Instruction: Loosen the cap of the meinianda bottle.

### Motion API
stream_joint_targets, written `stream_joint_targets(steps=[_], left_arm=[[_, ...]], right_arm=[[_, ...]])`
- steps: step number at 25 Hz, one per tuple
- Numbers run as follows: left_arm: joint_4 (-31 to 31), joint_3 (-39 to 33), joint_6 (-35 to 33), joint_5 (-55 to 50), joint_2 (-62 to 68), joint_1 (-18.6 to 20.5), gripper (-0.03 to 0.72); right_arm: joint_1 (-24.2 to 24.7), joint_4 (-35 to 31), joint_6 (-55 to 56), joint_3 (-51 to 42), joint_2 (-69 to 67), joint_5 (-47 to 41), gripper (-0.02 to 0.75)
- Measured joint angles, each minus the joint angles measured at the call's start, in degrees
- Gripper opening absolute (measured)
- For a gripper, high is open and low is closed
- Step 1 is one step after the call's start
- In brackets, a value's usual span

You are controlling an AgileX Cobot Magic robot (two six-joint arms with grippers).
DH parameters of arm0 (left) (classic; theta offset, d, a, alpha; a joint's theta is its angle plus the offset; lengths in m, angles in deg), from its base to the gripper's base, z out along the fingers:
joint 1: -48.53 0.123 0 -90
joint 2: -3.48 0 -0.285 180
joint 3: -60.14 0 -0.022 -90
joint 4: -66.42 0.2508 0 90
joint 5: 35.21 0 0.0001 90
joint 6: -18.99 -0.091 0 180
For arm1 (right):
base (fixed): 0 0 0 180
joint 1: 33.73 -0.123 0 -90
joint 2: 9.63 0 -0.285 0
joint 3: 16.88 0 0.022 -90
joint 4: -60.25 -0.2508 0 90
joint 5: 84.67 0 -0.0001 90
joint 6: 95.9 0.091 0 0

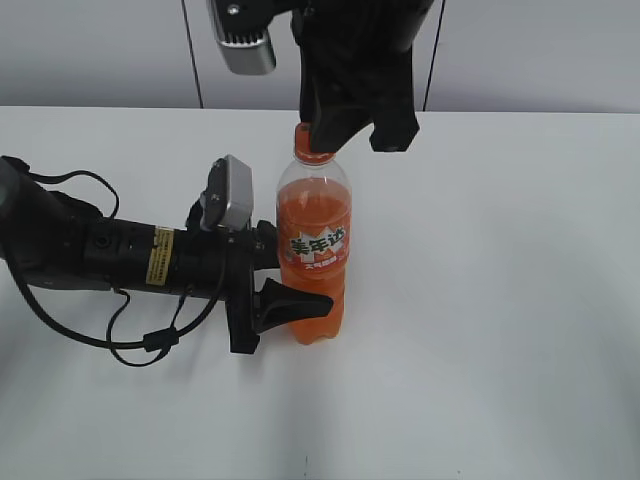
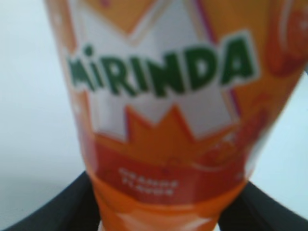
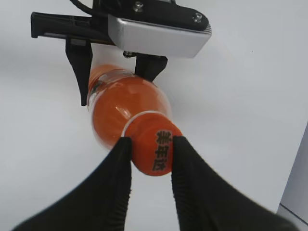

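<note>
You've got left gripper lying sideways, clamped on tall clear plastic orange-soda bottle; right gripper straight down, pinching small orange ribbed cap.

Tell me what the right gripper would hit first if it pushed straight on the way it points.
The right gripper points down with its fingers already against the cap. Going straight on, it would likely meet the shoulder of the meinianda bottle below.

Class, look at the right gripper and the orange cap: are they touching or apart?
Touching. In the right wrist view both fingers of the right gripper press against opposite sides of the cap, with no gap showing.
</note>
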State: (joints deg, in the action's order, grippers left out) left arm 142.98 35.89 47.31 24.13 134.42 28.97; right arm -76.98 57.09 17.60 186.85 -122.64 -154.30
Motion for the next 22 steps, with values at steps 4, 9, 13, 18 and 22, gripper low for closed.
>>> stream_joint_targets(steps=[4, 9, 13, 18, 22], left_arm=[[0.04, 0.0, 0.0, 0.0, 0.0, 0.0, 0.412], [0.11, 0.0, 0.0, 0.0, 0.0, 0.0, 0.412], [0.22, 0.0, 0.0, 0.0, 0.0, 0.0, 0.412], [0.56, 0.0, -0.05, 0.17, 0.0, 0.0, 0.412], [0.93, 0.0, -0.05, 0.29, 0.0, 0.0, 0.412]], right_arm=[[0.0, 0.0, -2.06, 0.0, 0.0, -0.06, 0.209], [0.0, 0.0, -2.42, 0.0, 0.0, -0.06, 0.224], [0.0, 0.05, 0.03, 0.0, 0.0, -0.06, 0.239], [0.0, -0.01, 9.08, 0.0, 1.2, -0.24, 0.241], [0.0, -1.57, 21.37, 0.53, 3.29, -0.24, 0.271]])
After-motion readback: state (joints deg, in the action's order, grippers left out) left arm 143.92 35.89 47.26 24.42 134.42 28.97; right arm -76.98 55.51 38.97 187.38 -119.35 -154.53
